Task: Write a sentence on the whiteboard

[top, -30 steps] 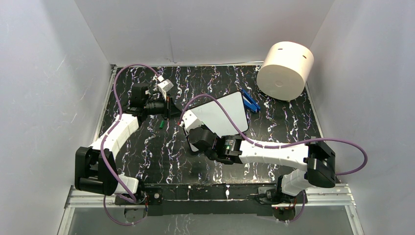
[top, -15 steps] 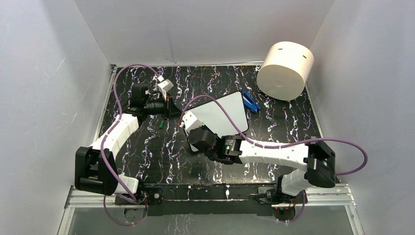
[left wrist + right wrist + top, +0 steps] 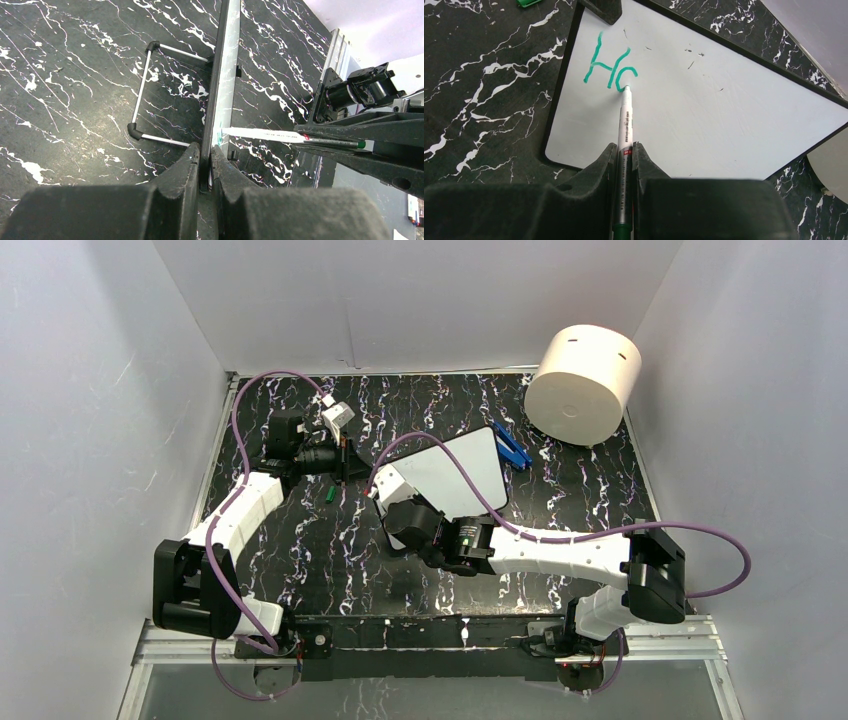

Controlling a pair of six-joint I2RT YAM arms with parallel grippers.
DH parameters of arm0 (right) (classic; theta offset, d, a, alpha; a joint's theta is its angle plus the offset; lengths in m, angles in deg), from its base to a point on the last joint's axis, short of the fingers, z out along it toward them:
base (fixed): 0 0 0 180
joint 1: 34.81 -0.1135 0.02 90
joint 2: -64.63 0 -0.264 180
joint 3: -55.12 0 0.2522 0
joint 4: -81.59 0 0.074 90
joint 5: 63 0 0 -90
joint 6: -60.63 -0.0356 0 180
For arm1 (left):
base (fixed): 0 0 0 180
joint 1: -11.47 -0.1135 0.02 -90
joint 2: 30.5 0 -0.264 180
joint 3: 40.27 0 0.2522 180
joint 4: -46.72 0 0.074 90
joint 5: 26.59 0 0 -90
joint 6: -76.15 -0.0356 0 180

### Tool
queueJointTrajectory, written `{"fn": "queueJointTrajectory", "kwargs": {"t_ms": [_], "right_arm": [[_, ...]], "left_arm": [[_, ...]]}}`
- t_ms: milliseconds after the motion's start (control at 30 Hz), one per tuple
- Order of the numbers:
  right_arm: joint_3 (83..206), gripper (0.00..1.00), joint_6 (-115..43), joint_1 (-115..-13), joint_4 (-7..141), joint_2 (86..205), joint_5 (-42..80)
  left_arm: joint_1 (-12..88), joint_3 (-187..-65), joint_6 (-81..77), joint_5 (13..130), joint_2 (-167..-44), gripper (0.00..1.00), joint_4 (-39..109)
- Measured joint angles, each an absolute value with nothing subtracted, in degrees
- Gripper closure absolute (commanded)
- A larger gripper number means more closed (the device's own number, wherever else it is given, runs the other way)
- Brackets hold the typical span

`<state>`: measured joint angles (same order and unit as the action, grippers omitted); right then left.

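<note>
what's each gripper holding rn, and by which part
The right gripper clamps a white marker by the rear of its barrel; the left gripper pinches the whiteboard by its framed edge.

The whiteboard [image 3: 478,465] sits on the table [image 3: 330,550], the cylinder [image 3: 583,383] behind it to the right.

Whiteboard [image 3: 485,460]: small, white w/ thin blk frame, propped at a tilt, mid-table, slightly right of ctr. Sentence [image 3: 611,67]: only teal-green "H" + partial 2nd letter, slanted, by one corner.

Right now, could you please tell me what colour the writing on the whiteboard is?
The writing is teal green, clearest in the right wrist view.
</note>
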<state>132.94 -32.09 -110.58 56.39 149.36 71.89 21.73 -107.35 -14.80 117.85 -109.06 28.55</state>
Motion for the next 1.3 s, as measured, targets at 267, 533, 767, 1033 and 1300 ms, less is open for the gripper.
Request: {"fn": "queueJointTrajectory", "kwargs": {"t_ms": [267, 533, 767, 1033, 1300], "right_arm": [[132.8, 1.0, -31.1, -110.6, 58.7, 149.4, 73.4], [132.8, 1.0, -30.7, -110.5, 59.3, 149.3, 73.5], [132.8, 1.0, -31.0, -110.5, 59.1, 149.3, 73.4], [132.8, 1.0, -32.4, -110.3, 57.6, 149.3, 72.7], [132.8, 1.0, -33.8, -110.3, 56.2, 149.3, 72.3]], "left_arm": [[21.7, -107.4, -14.8, 117.8, -109.1, 1.0, 28.6], [21.7, -107.4, -14.8, 117.9, -109.1, 1.0, 28.6], [21.7, -107.4, -14.8, 117.9, -109.1, 1.0, 28.6], [21.7, -107.4, -14.8, 117.9, -109.4, 1.0, 28.6], [21.7, -107.5, -14.8, 117.9, -109.5, 1.0, 28.6]]}}
